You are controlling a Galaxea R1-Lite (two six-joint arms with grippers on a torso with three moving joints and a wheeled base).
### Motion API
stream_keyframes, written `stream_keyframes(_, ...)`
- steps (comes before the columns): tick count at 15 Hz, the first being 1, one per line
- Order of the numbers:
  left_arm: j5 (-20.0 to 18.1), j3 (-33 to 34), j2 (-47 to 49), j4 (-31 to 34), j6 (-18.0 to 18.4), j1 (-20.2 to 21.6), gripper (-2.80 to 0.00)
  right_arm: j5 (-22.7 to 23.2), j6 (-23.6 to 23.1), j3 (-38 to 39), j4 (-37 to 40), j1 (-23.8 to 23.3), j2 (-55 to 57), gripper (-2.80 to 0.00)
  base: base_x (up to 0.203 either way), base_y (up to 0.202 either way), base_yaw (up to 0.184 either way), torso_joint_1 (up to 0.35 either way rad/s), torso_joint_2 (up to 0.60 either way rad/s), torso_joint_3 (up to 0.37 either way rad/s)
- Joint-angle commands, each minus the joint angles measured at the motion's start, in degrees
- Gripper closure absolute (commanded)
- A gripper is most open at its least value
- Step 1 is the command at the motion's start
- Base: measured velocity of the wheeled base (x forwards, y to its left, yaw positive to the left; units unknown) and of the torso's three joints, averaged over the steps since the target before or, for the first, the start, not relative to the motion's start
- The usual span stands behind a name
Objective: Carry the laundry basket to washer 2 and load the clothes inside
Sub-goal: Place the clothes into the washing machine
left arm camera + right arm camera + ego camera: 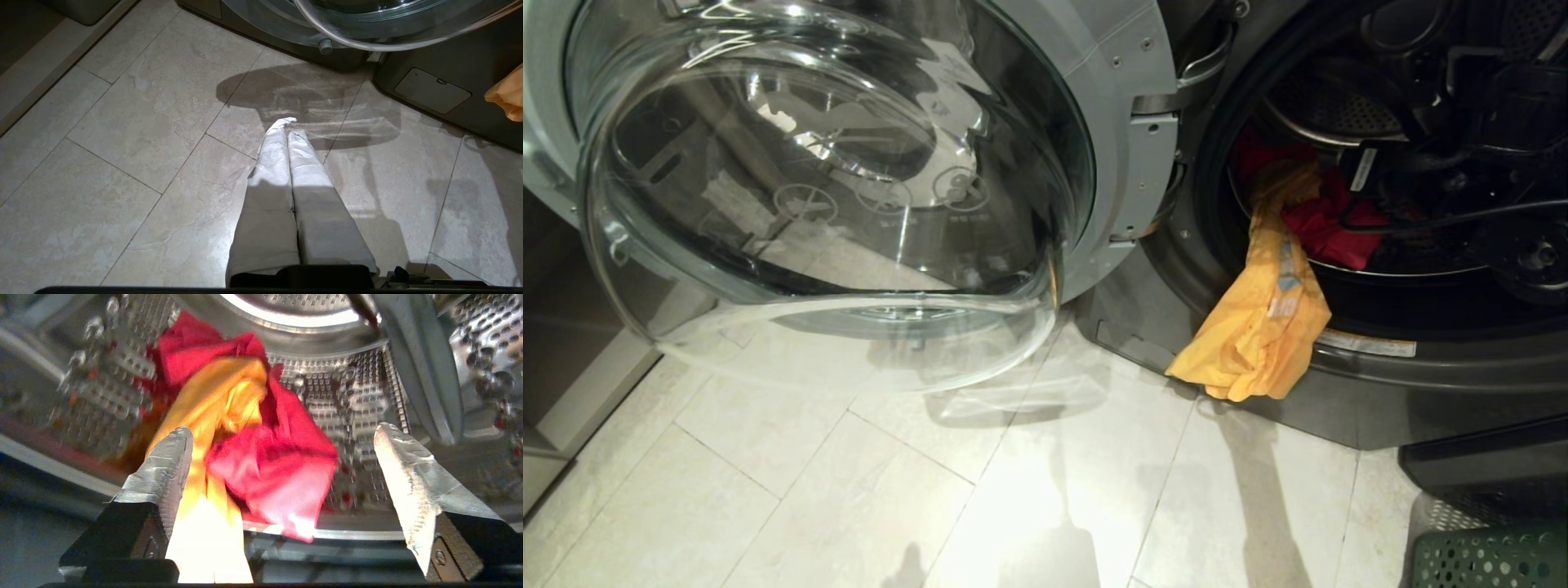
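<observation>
My right pincer [282,469] gapes empty inside the drum; the yellow garment [1262,327] trails toward seven o'clock, over the rim.

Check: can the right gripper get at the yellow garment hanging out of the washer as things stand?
Probably yes. The right gripper is open at the drum mouth, the yellow garment runs just past one finger, and the door is swung wide aside.

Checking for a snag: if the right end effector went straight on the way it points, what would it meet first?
Probably the red garment directly ahead of the open right end effector, before the drum wall; depth is unclear.
</observation>
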Motion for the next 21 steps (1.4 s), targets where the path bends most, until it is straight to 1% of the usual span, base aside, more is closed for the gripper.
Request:
stream_keyframes(1, 0.0, 2.3, 0.0, -0.1, 0.0, 0.0, 0.00, 0.6, 0.1, 6.4, -0.1, 1.4, -5.6, -2.80, 0.000, 0.000, 0.000, 0.000, 0.00, 0.000)
stream_keyframes(3, 0.0, 2.3, 0.0, -0.1, 0.0, 0.0, 0.00, 2.3, 0.2, 12.9, 2.1, 3.1, -8.5, -2.80, 0.000, 0.000, 0.000, 0.000, 0.00, 0.000)
stream_keyframes(5, 0.0, 2.3, 0.0, -0.1, 0.0, 0.0, 0.00, 6.5, 1.8, 17.1, 10.6, 3.7, -11.4, -2.80, 0.000, 0.000, 0.000, 0.000, 0.00, 0.000)
stream_keyframes(7, 0.0, 2.3, 0.0, -0.1, 0.0, 0.0, 0.00, 9.4, 5.8, 17.8, 21.0, 3.9, -12.3, -2.80, 0.000, 0.000, 0.000, 0.000, 0.00, 0.000)
stream_keyframes(8, 0.0, 2.3, 0.0, -0.1, 0.0, 0.0, 0.00, 10.0, 7.8, 17.6, 24.7, 4.0, -12.3, -2.80, 0.000, 0.000, 0.000, 0.000, 0.00, 0.000)
stream_keyframes(9, 0.0, 2.3, 0.0, -0.1, 0.0, 0.0, 0.00, 11.8, 10.9, 17.3, 26.8, 4.5, -11.9, -2.80, 0.000, 0.000, 0.000, 0.000, 0.00, 0.000)
stream_keyframes(10, 0.0, 2.3, 0.0, -0.1, 0.0, 0.0, 0.00, 13.6, 13.3, 16.9, 27.8, 5.0, -11.2, -2.80, 0.000, 0.000, 0.000, 0.000, 0.00, 0.000)
stream_keyframes(12, 0.0, 2.3, 0.0, -0.1, 0.0, 0.0, 0.00, 13.9, 16.6, 14.9, 30.9, 5.2, -9.2, -2.80, 0.000, 0.000, 0.000, 0.000, 0.00, 0.000)
stream_keyframes(14, 0.0, 2.3, 0.0, -0.1, 0.0, 0.0, 0.00, 14.1, 20.8, 12.8, 32.0, 5.9, -6.2, -2.80, 0.000, 0.000, 0.000, 0.000, 0.00, 0.000)
stream_keyframes(18, 0.0, 2.3, 0.0, -0.1, 0.0, 0.0, 0.00, 13.6, 22.5, 9.8, 32.0, 6.2, 0.0, -2.80, 0.000, 0.000, 0.000, 0.000, 0.00, 0.000)
stream_keyframes(21, 0.0, 2.3, 0.0, -0.1, 0.0, 0.0, 0.00, 13.6, 26.0, 9.5, 32.0, 6.1, 3.1, -2.80, 0.000, 0.000, 0.000, 0.000, 0.00, 0.000)
